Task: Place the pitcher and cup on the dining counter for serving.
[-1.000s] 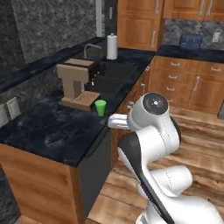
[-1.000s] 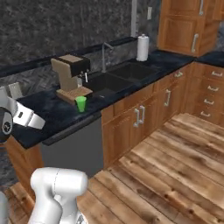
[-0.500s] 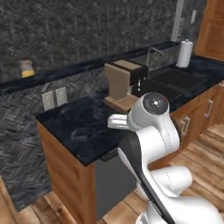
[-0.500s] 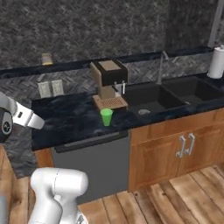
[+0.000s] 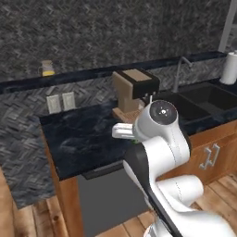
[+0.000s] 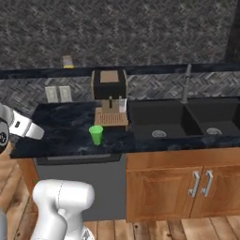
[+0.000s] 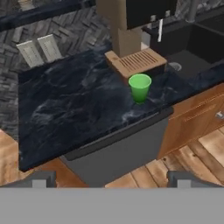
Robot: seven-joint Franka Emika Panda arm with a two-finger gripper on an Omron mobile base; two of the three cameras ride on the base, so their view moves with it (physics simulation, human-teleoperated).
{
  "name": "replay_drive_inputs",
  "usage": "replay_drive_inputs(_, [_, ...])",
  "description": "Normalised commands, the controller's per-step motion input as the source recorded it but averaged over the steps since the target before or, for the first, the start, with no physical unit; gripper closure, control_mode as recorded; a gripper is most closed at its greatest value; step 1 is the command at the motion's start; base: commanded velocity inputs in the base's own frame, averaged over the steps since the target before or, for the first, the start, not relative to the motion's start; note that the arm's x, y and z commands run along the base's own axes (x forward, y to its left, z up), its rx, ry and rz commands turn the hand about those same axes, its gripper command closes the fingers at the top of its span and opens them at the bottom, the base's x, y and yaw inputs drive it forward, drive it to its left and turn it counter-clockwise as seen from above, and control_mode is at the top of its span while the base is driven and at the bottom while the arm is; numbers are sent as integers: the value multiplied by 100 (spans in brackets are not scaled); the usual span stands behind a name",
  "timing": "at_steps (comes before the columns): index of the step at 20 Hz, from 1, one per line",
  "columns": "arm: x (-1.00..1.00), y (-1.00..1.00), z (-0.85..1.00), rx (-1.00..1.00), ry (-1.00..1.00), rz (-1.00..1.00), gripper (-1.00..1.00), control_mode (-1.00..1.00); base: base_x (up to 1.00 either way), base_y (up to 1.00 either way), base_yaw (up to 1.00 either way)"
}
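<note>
The small green cup (image 6: 96, 134) stands upright on the dark marbled worktop (image 6: 65, 136), just in front of the coffee machine's wooden tray; in the hand view the cup (image 7: 140, 87) is ahead and slightly right of centre. The pitcher (image 5: 46, 68), with orange liquid and a tan lid, stands far back on the dark-topped raised ledge (image 5: 92, 74) above the herringbone wall; from the right the pitcher (image 6: 68, 61) sits left of the machine. My gripper (image 7: 111, 181) is open and empty, off the worktop's front edge, well short of the cup. The dining counter's slab is hidden.
A brown boxy coffee machine (image 6: 109, 91) stands behind the cup, with a black double sink (image 6: 187, 119) and faucet (image 6: 186, 82) to its right. A paper towel roll (image 5: 229, 67) is at the far right. Wall outlets (image 6: 58, 93) sit left. Wood cabinets (image 6: 187, 183) and floor lie below.
The base has driven and turned, so the whole scene shifted: the worktop now faces the cameras squarely and the cup sits near centre. Cup and pitcher have not moved.
</note>
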Motion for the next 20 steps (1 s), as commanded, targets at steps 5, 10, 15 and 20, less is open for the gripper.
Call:
replay_drive_inputs(5, [0, 0, 0, 0, 0, 0, -100, 100, 5, -100, 28])
replay_drive_inputs(10, [0, 0, 0, 0, 0, 0, -100, 100, -2, -39, 16])
replay_drive_inputs(15, [0, 0, 0, 0, 0, 0, -100, 100, 16, 0, 0])
replay_drive_inputs(20, [0, 0, 0, 0, 0, 0, -100, 100, 38, -2, 5])
